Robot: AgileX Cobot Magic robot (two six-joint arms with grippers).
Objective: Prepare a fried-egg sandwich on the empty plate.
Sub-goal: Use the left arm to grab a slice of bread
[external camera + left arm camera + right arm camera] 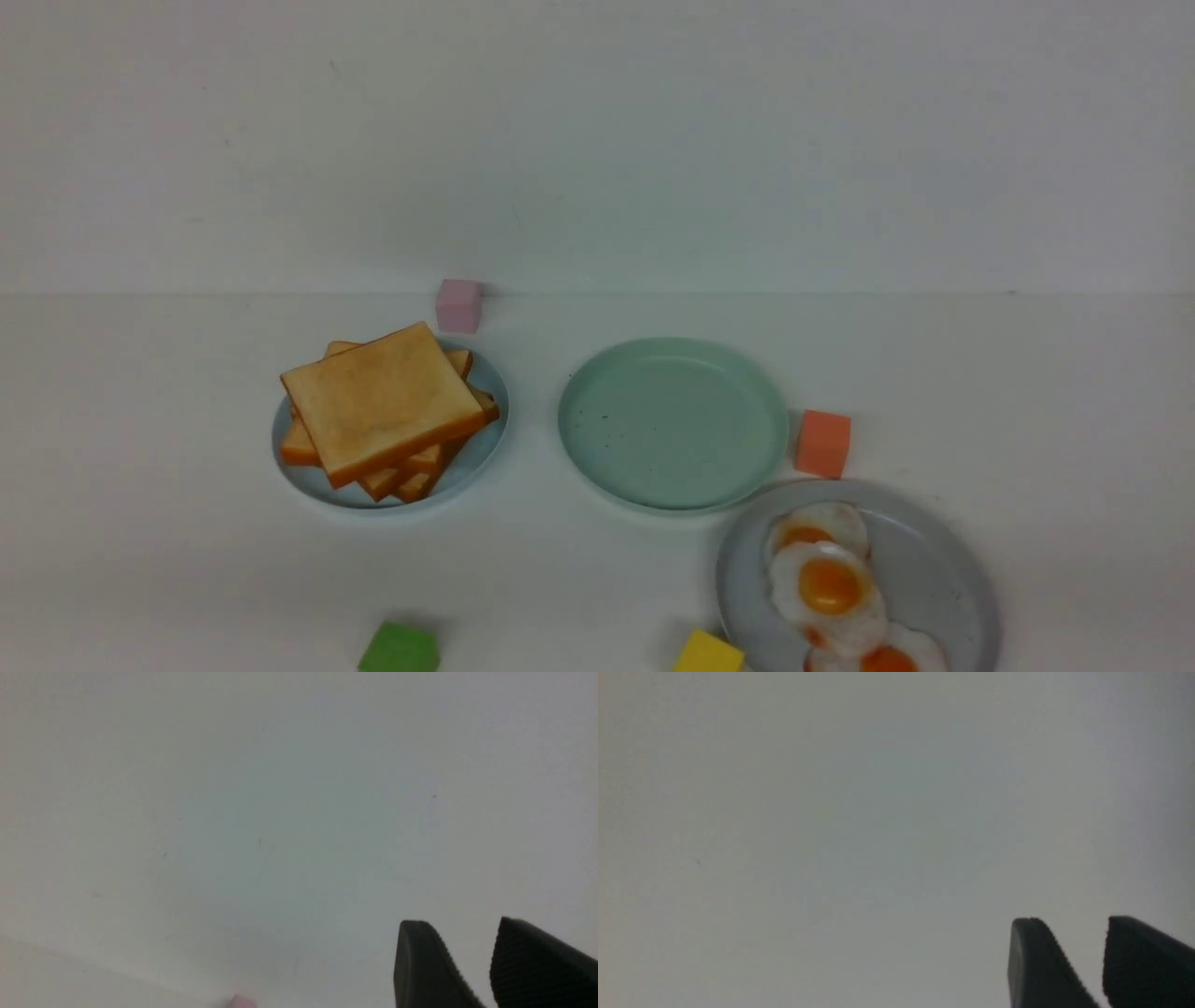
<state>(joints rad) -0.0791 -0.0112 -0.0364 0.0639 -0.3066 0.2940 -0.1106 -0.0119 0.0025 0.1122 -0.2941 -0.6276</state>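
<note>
Nearest, a green cube (400, 649), yellow cube (709, 653) and grey egg plate (943, 579) are cut off by the frame edge. Beyond them, the mint plate (672, 425) lies bare, with toast (383, 401) left of it. On the left end effector (460, 924) and right end effector (1073, 919), the jaws are partly apart, holding nothing.

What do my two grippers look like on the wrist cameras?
The left gripper and right gripper look alike: two matte black fingers each, tapering to blunt rounded tips, with fine ribbed faces. No cables, markings or arm links show in any view.
</note>
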